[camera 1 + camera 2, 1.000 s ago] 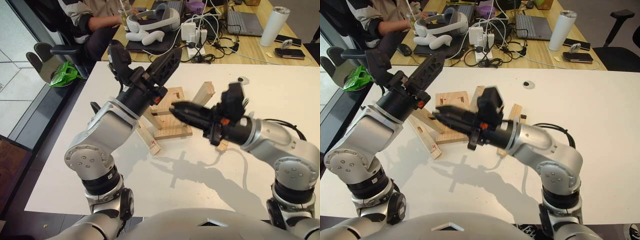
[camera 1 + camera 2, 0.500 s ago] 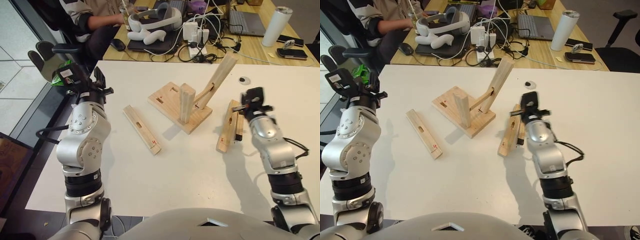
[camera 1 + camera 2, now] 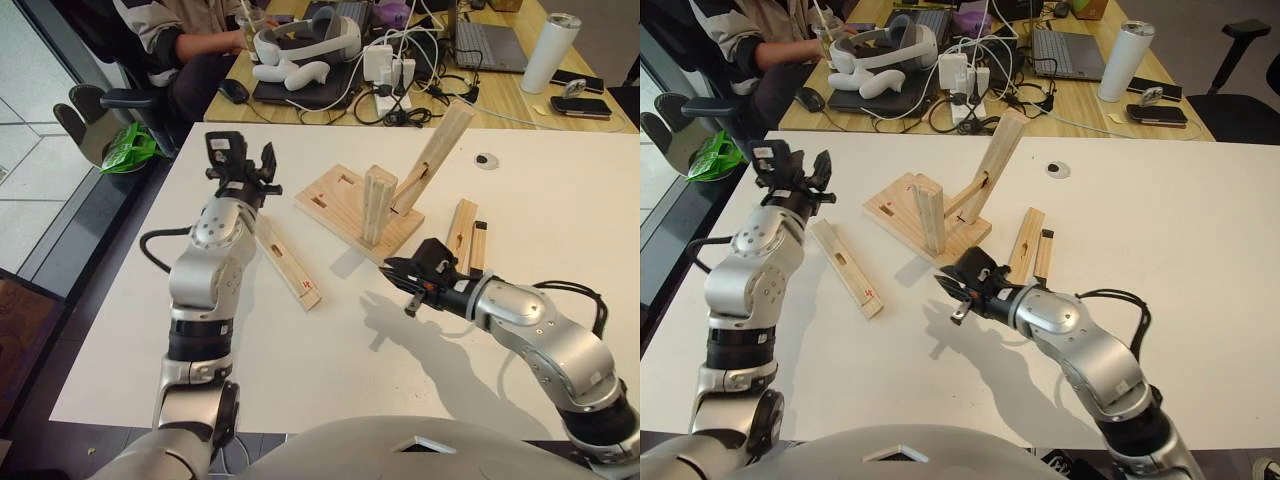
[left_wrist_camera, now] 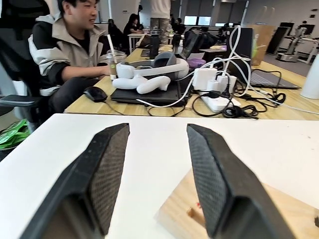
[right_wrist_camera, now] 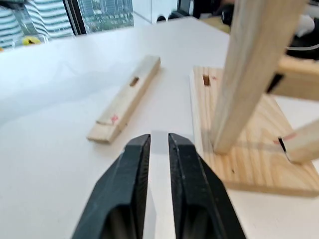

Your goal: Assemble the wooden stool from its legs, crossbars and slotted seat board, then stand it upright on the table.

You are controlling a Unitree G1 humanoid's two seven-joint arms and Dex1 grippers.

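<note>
Seat board (image 3: 335, 195) lies flat, slots up to take legs, mid-tabletop toward the far edge. Upright leg (image 3: 376, 205) stands in it; leaning leg (image 3: 435, 150) possibly unseated. Right gripper (image 3: 389, 268), nearly closed and empty, hovers off the board's near corner. Left gripper (image 4: 157, 128), part open and empty, sits over loose leg (image 3: 285, 258) near the left edge.

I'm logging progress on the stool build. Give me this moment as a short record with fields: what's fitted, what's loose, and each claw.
Seat: seat board flat on the table
Fitted: upright leg standing on it; leaning leg tilted beside that
Loose left: left-side leg, slotted, lying flat
Loose right: right-side leg and thin crossbar, side by side
Left claw: open, empty, near the left-side leg's far end
Right claw: nearly shut, empty, near the board's front corner
Status: partly assembled
</note>
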